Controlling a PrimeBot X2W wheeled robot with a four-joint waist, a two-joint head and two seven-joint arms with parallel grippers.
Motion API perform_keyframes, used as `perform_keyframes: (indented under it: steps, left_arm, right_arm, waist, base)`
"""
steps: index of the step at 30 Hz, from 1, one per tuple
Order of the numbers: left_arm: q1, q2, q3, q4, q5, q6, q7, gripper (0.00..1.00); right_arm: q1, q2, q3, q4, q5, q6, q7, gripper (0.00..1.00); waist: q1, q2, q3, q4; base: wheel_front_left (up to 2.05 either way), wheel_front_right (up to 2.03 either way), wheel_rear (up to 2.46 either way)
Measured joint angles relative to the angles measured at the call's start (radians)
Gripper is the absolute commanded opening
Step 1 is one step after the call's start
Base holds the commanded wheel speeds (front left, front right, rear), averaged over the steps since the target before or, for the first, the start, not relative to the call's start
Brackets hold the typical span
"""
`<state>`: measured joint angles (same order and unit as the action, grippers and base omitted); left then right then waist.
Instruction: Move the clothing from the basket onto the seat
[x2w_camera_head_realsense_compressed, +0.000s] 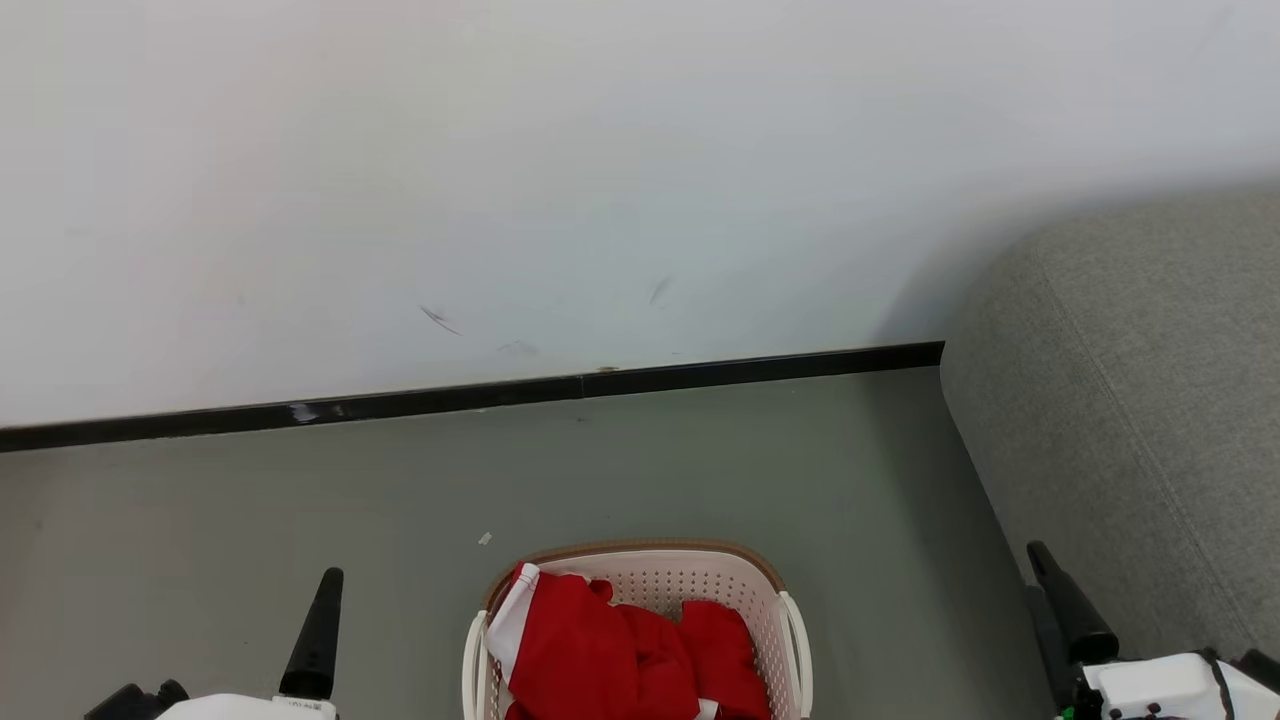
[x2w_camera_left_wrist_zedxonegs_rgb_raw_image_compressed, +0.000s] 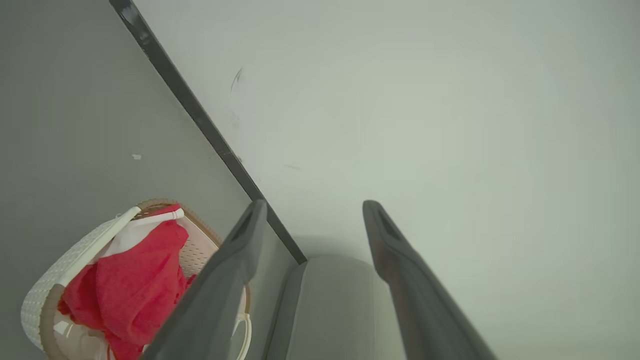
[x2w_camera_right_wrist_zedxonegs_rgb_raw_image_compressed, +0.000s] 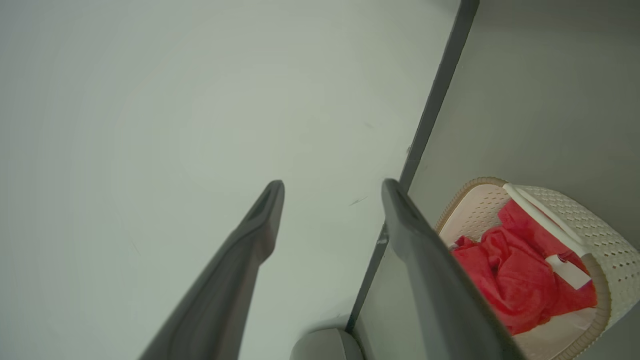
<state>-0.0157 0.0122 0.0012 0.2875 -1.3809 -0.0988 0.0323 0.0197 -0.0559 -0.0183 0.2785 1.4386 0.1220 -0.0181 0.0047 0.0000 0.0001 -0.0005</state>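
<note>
**Grey floor (x2w_camera_head_realsense_compressed: 250, 520), loaded basket (x2w_camera_head_realsense_compressed: 700, 590)**

The red clothing (x2w_camera_head_realsense_compressed: 620, 660) lies heaped inside it; the seat (x2w_camera_head_realsense_compressed: 1150, 400) stands apart on its right; my left jaws and right jaws both gape wide, holding nothing.

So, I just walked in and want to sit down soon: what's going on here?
Nothing is being handled yet. The basket sits on the floor before the robot, with the red clothing piled inside it. The left gripper and the right gripper are open and empty, one on each side of the basket. The grey seat stands to the robot's right, with no clothing on the part in view.
</note>
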Motion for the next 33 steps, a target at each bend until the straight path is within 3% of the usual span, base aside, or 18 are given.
perform_keyframes:
  steps: [10,18,24,33]
  left_arm:
    - [-0.019,0.007,-0.030,-0.040,0.166,0.023,-0.035,1.00]
    - [-0.019,0.022,-0.065,-0.064,0.322,0.047,-0.064,1.00]
    - [-0.019,0.023,-0.086,-0.074,0.416,0.070,-0.087,1.00]
    - [-0.018,0.025,-0.110,-0.083,0.546,0.105,-0.122,1.00]
  right_arm:
    - [-0.007,-0.007,0.010,-0.031,-0.195,0.000,-0.028,1.00]
    - [-0.007,-0.007,0.036,-0.042,-0.353,0.000,-0.052,1.00]
    - [-0.007,-0.004,0.040,-0.046,-0.457,0.000,-0.069,1.00]
    - [-0.007,0.003,0.049,-0.049,-0.592,0.001,-0.097,1.00]
  waist:
    - [0.0091,0.0000,-0.005,0.001]
    - [0.0127,0.0000,-0.009,0.001]
    - [0.0122,0.0000,-0.010,0.001]
    - [0.0049,0.0000,-0.006,0.001]
  base:
    - [0.00,0.00,0.00]
    - [0.00,0.00,0.00]
    - [0.00,0.00,0.00]
    - [0.00,0.00,0.00]
